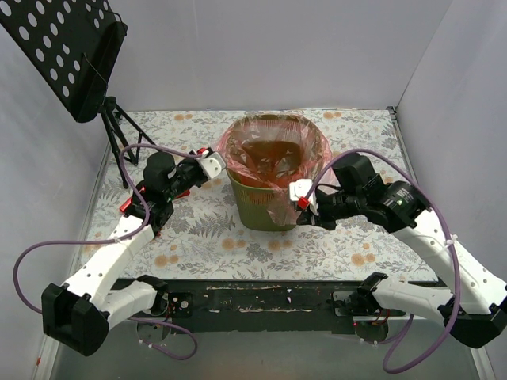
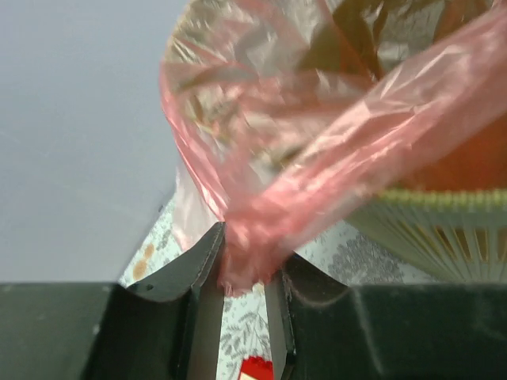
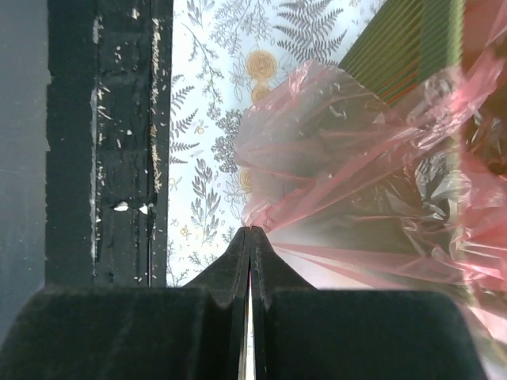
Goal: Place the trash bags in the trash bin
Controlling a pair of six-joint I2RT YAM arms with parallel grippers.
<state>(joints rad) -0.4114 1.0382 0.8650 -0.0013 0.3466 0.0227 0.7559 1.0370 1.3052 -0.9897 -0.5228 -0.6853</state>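
The olive-green mesh trash bin stands upright mid-table. The translucent red trash bag is spread over its mouth, lining the inside and hanging over the rim. My left gripper is at the bin's left rim, opening around a bunched edge of the bag; in the left wrist view the gripper has the bin wall to its right. My right gripper is at the bin's front right, shut on the bag's edge; in the right wrist view the gripper is beside the bin wall.
A black perforated panel on a tripod stands at the back left. White walls enclose the floral tablecloth. A black strip with the arm bases runs along the near edge.
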